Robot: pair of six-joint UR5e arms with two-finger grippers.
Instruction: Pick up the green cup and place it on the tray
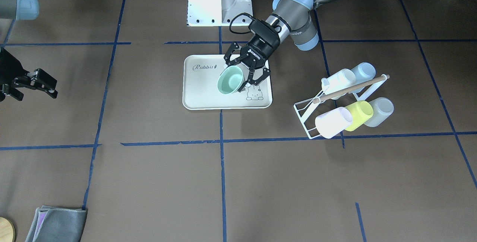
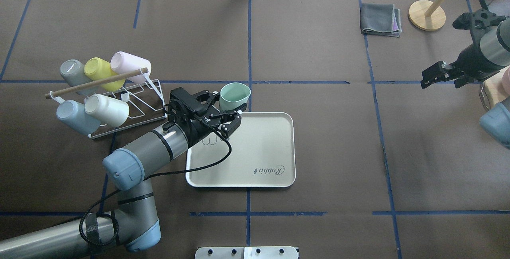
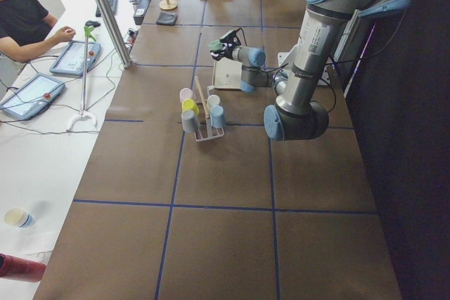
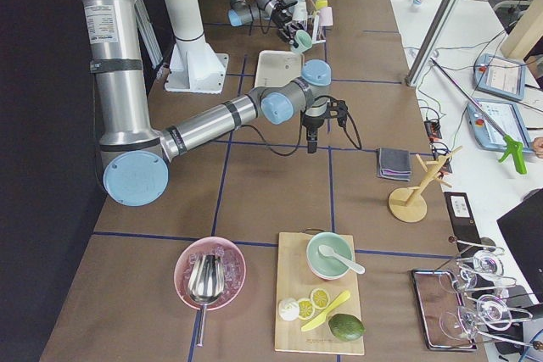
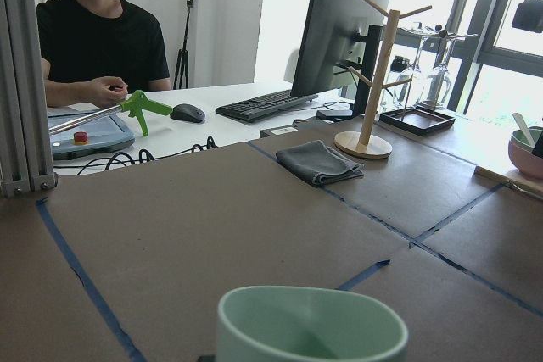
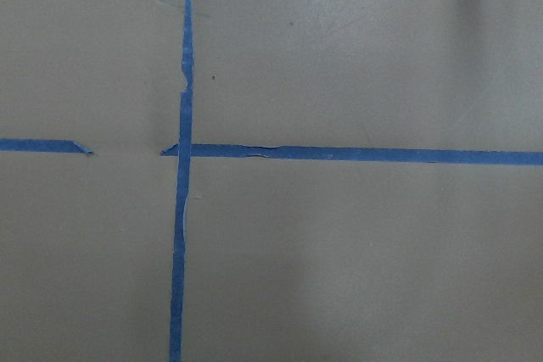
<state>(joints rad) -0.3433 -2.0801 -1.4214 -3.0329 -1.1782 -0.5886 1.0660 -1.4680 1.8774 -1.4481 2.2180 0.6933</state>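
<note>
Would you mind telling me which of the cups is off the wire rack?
The pale mint-green cup: it alone is held in the left gripper, while the other five cups all sit on the wire rack.

Most of the tray (image 2: 259, 151) lies bare, open to reach from its right and near sides; above its far left corner hangs the left claw (image 2: 228, 106) gripping the green cup (image 2: 235, 95), and the cup rack (image 2: 95, 83) crowds the counter (image 2: 338, 151) just left

On my overhead view the tray (image 2: 259, 147) sits on the desk (image 2: 318, 32) at centre frame, with the cup rack (image 2: 131, 105) to its left. The left end effector (image 2: 227, 105) holds a cup (image 2: 235, 95) above the tray's upper-left corner.
</note>
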